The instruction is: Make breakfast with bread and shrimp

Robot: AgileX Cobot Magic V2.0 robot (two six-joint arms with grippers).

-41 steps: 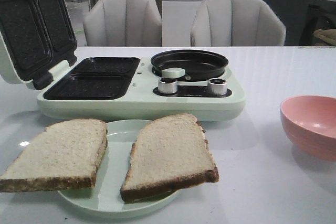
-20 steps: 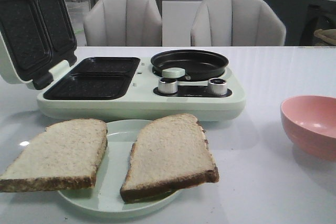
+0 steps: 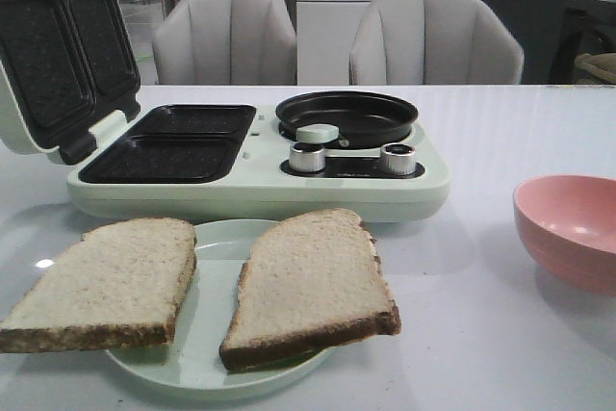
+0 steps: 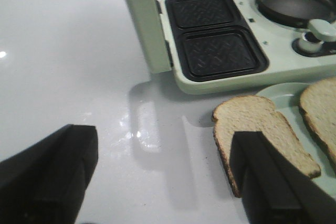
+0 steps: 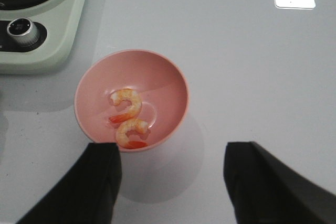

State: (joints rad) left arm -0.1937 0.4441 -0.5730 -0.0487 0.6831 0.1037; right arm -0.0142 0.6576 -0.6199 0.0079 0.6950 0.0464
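White table (image 3: 500, 353), item one: bread (image 4: 262, 132), soft and light (we'd pinch a crust edge); both grippers (image 4: 163, 182) (image 5: 170, 182) spread, empty.

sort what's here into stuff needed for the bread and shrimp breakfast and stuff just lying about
Needed: bread and second slice on the plate; two shrimp in the pink bowl; breakfast maker, lid open.

Just about: two chairs.

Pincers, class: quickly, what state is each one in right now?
Left pincer: open, empty, above the table by the bread.
Right pincer: open, empty, above the pink bowl.
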